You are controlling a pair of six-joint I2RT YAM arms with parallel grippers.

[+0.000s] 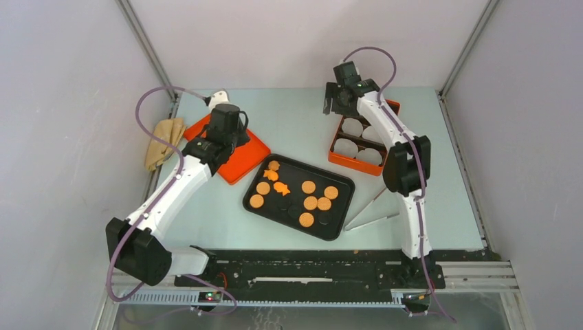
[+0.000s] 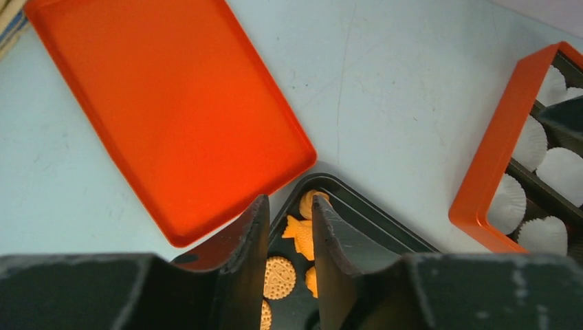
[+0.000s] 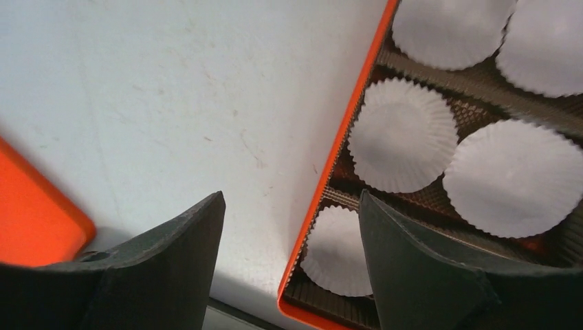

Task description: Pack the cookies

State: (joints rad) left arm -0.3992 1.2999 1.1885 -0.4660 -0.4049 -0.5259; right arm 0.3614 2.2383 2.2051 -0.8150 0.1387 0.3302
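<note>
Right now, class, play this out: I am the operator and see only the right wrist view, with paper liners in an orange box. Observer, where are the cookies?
Observer: The cookies lie on a black tray at mid-table, to the left of your orange box and nearer the arm bases.
Operator: Is the left arm holding one?
Observer: No. The left gripper is nearly closed and holds nothing; a fish-shaped cookie shows between its fingers, down on the tray.
Operator: Anything beside that tray on my side?
Observer: Two thin sticks lie on the table just right of it.
</note>
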